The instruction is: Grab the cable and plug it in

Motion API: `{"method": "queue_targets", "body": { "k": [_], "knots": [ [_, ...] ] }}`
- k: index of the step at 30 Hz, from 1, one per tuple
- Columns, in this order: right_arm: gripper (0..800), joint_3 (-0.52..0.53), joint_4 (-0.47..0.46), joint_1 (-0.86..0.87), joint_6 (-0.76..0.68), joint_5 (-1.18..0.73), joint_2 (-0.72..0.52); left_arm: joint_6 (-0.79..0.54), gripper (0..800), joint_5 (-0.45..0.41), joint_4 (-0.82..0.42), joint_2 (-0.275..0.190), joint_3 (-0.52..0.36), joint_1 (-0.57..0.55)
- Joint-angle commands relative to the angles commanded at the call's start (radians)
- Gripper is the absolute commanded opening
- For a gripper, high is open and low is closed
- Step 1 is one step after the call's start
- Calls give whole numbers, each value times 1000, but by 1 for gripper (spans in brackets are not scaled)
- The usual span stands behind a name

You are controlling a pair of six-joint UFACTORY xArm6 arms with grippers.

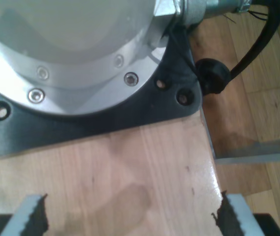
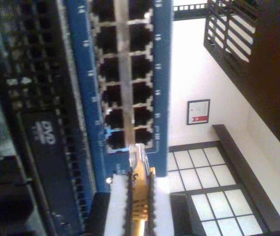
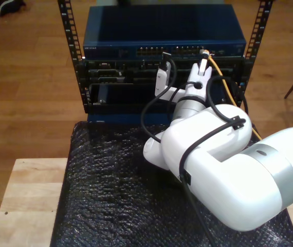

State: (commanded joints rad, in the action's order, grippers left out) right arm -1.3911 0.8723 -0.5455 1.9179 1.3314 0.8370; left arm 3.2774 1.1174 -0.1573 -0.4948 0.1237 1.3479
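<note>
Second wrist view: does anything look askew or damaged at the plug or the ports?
Nothing stands out. My second gripper holds the cable with its clear plug just short of the blue switch, whose ports look intact.

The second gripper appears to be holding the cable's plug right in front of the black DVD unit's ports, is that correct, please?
Not quite. My second gripper does hold the plug, but the second wrist view shows the plug's tip in front of the ports of the blue switch, not the black unit beside it.

Our arm (image 3: pixel 223 164) hides most of the cable (image 3: pixel 223 77); whether its plug (image 2: pixel 138 152) touches a port is unclear.
</note>
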Motion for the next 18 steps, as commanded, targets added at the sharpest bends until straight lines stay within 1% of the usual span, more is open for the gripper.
{"method": "queue_targets", "body": {
  "k": [18],
  "knots": [
    [0,8,9,-12,21,5,-14,0,800,0,0,0,0,0]
  ]
}}
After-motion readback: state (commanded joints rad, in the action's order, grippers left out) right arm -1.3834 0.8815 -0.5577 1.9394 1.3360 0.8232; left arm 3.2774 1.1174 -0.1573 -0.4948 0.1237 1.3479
